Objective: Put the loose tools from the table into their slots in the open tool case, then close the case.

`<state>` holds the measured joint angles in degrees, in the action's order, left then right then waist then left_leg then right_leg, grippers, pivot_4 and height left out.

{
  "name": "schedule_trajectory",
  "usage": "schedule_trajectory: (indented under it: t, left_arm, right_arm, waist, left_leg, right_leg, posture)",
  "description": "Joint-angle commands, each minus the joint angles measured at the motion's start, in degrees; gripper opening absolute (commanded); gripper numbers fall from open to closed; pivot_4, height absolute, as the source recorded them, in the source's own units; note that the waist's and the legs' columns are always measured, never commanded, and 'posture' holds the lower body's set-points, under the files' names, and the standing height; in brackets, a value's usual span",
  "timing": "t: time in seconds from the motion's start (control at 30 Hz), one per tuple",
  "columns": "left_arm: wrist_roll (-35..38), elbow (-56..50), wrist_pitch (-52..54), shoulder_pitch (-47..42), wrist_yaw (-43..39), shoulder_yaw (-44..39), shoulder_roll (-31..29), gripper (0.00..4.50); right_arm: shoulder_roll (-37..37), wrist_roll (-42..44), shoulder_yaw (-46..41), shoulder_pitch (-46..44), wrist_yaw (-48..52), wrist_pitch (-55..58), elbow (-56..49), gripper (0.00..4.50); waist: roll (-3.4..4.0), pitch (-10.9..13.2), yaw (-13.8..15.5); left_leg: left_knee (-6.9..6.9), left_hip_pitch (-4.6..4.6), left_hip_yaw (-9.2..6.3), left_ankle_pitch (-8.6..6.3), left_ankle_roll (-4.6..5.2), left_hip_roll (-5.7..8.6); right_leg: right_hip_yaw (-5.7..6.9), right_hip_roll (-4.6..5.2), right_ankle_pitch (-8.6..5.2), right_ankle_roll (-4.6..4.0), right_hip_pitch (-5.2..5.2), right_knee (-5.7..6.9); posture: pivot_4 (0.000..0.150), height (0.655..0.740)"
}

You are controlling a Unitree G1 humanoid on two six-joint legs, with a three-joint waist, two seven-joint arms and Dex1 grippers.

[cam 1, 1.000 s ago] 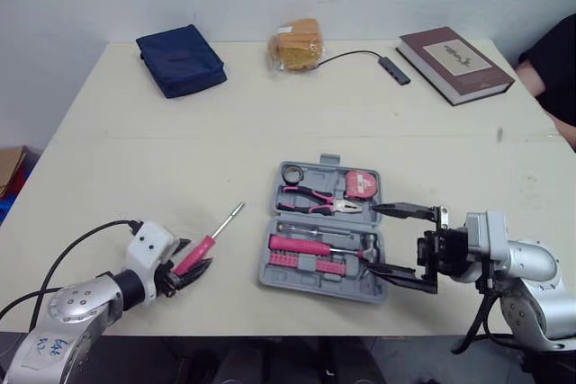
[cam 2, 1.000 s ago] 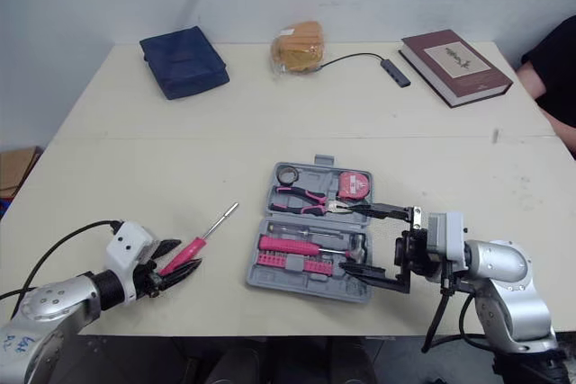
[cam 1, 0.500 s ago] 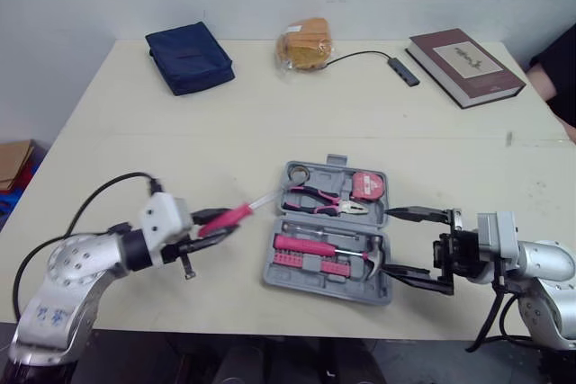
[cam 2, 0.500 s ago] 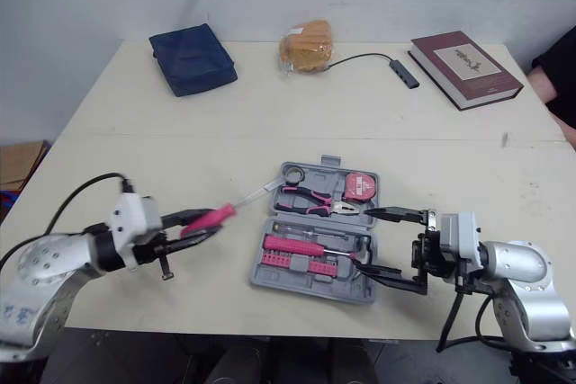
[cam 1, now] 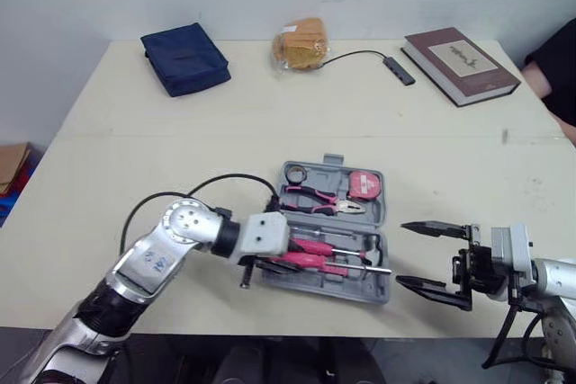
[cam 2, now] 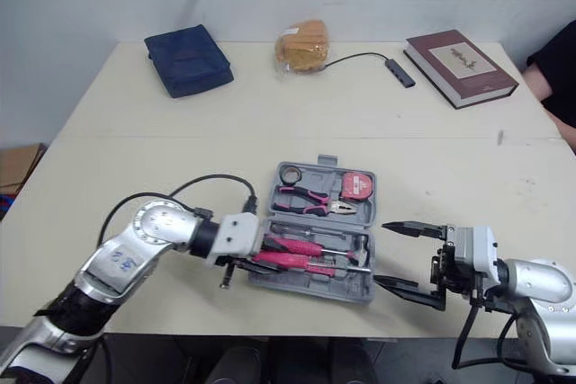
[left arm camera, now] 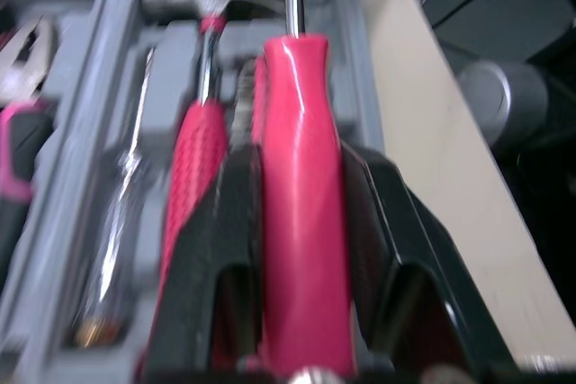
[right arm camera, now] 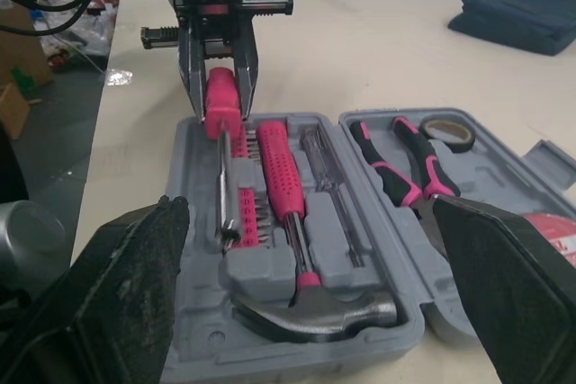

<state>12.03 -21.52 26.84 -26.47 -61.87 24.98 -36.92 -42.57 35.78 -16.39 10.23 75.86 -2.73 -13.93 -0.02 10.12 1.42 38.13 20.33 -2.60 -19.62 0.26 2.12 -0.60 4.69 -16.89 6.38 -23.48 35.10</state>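
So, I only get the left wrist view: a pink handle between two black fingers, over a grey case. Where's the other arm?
Observer: The right gripper sits just off the tool case's right side, fingers wide open, holding nothing.
Visitor: And where does my pink handle's metal end reach?
Observer: The screwdriver's tip reaches about to the case's right edge, past the hammer head.
Visitor: Anything else on the table?
Observer: Along the far edge, a blue pouch, a bagged loaf, a cable hub and a brown book.
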Motion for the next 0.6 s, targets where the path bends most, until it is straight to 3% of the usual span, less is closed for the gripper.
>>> schedule_trajectory:
  t: [0.03,0.37,0.6]
  left_arm:
    - [-1.26,-1.96,3.31,-1.04,0.07,1.78,-0.22,0.55]
    - [-3.25,-0.86,3.85,-0.76,0.42,1.98,0.30,0.55]
    - [1.30,-1.47,-0.45,-0.98,-3.32,-0.80,0.99,3.69]
  right_arm:
    - [0.25,0.82,-2.20,2.42,-0.73,-0.66,-3.27,4.50]
    - [1.02,0.03,-2.03,4.26,-2.17,-1.60,-3.82,4.50]
    - [1.21,-0.63,-1.43,3.24,-2.54,-2.18,-2.46,4.50]
  waist:
    - [-0.01,0.01,-0.09]
    - [-0.01,0.01,-0.04]
    - [-0.01,0.01,-0.08]
  left_leg:
    - [0.01,0.00,-0.01,0.00,0.00,-0.01]
    - [0.03,-0.04,0.01,0.02,-0.02,-0.01]
    - [0.04,-0.04,0.00,0.03,-0.04,-0.01]
  right_leg:
    - [0.00,0.00,0.00,0.00,0.00,0.00]
    - [-0.06,0.01,0.00,0.00,0.00,0.06]
    - [-0.06,0.02,0.00,0.00,0.00,0.06]
  posture:
    - [0.150,0.7400]
    - [0.150,0.7400]
    - [0.150,0.7400]
